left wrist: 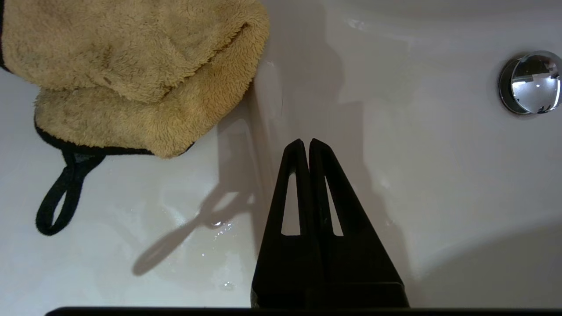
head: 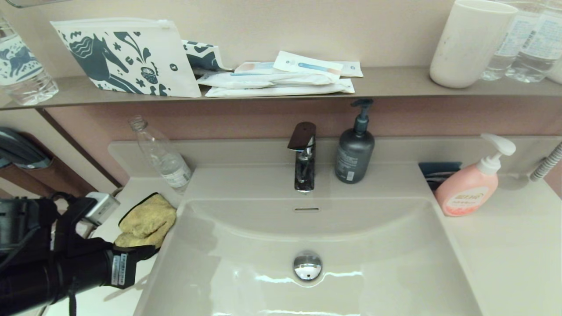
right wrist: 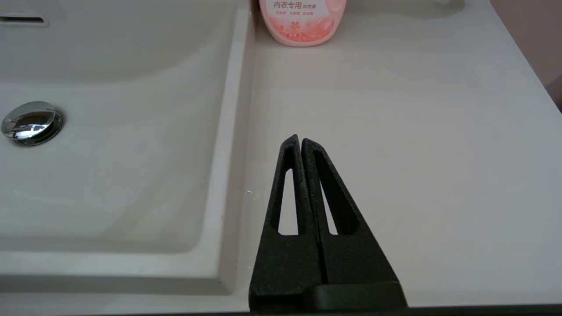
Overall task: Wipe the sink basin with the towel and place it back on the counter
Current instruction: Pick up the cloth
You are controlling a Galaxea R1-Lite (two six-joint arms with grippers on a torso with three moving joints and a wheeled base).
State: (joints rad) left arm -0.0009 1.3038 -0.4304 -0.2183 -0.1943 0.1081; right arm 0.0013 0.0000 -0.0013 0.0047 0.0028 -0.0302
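Grey pump bottle beside chrome faucet; pink bottle rightward.

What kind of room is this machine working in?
Most likely a bathroom, perhaps a hotel's: a cream sink basin with a chrome faucet, soap pump bottles beside it, and wrapped toiletries on the shelf above.

Cream counter with towel, pink pump bottle, grey dispenser.

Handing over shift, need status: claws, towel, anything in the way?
Left claw shut, empty, beside the towel. Right claw shut, parked over counter. Towel on counter at basin's left rim, untouched. Clear bottle just behind it.
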